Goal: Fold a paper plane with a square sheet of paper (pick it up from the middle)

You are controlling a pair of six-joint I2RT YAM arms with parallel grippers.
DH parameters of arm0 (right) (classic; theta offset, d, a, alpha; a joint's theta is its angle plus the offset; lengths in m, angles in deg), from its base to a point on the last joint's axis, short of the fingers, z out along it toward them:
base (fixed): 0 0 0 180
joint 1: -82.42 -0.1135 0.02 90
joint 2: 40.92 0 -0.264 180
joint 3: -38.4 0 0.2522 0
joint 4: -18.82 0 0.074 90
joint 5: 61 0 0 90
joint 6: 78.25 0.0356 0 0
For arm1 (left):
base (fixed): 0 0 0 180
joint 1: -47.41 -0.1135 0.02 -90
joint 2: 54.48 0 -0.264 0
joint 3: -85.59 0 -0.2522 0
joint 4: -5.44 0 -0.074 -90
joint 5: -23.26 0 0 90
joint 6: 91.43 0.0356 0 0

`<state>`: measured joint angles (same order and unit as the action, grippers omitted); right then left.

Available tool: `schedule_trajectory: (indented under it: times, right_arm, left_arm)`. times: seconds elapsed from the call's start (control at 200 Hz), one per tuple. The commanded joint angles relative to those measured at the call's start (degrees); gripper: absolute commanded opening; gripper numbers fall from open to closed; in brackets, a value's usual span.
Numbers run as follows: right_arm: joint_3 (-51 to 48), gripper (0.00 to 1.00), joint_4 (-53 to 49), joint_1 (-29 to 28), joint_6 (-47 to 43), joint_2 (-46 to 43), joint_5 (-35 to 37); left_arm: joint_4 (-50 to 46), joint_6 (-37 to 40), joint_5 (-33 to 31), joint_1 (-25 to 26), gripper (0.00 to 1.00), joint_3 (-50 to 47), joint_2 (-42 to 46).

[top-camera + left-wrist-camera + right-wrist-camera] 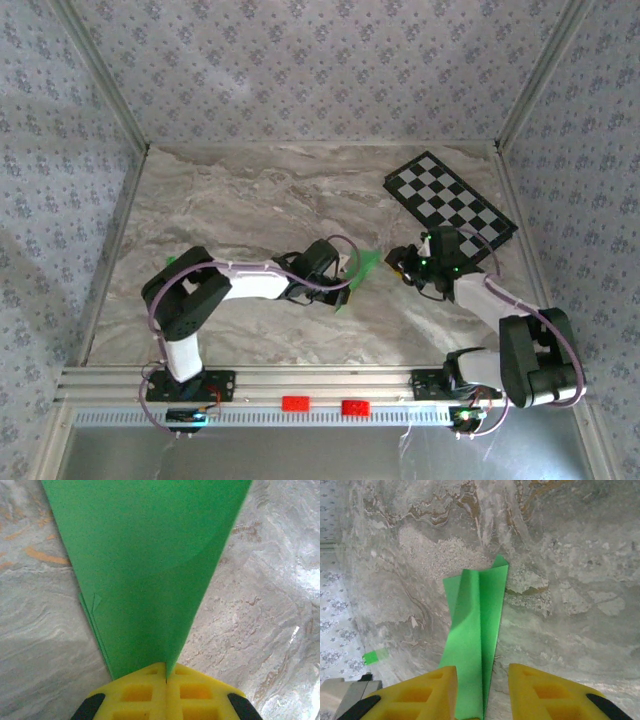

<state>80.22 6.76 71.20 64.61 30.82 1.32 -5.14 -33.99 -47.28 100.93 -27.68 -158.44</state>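
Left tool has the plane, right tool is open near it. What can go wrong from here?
1. The left tool pinches the paper plane only at its narrow end; the rest sticks out free, so it may twist or slip.
2. The right tool stands open with the plane just beyond its fingertips; closing off the centre crease could crumple a wing or add a stray fold.

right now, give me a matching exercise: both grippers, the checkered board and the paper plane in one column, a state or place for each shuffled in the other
1 left gripper
2 right gripper
3 checkered board
4 paper plane

a far right of the table
b fingers apart
c green, creased down the middle
d clamped on the plane

Pairs: 1-d, 2-b, 3-a, 4-c
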Motion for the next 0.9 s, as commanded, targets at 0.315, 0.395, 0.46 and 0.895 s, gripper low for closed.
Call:
schedule_trajectory:
  times: [0.315,0.395,0.46,0.895]
  right_arm:
    - [-1.3,0.25,7.2,-0.7,-6.1,4.7,-9.4]
    - [-1.7,0.23,9.6,-1.0,-6.5,5.7,-11.4]
    - [-1.8,0.19,10.6,-1.2,-6.8,6.2,-12.4]
    - [-2.0,0.06,13.9,-2.1,-7.7,9.2,-14.7]
  left_arm:
    - [9.1,-6.5,14.3,-3.2,0.00,2.3,-6.2]
    - [11.0,-8.4,16.6,-3.7,0.00,2.5,-7.1]
    - [11.3,-9.8,17.5,-3.8,0.00,2.9,-7.9]
    - [19.4,-20.3,22.2,-5.0,0.00,3.0,-12.2]
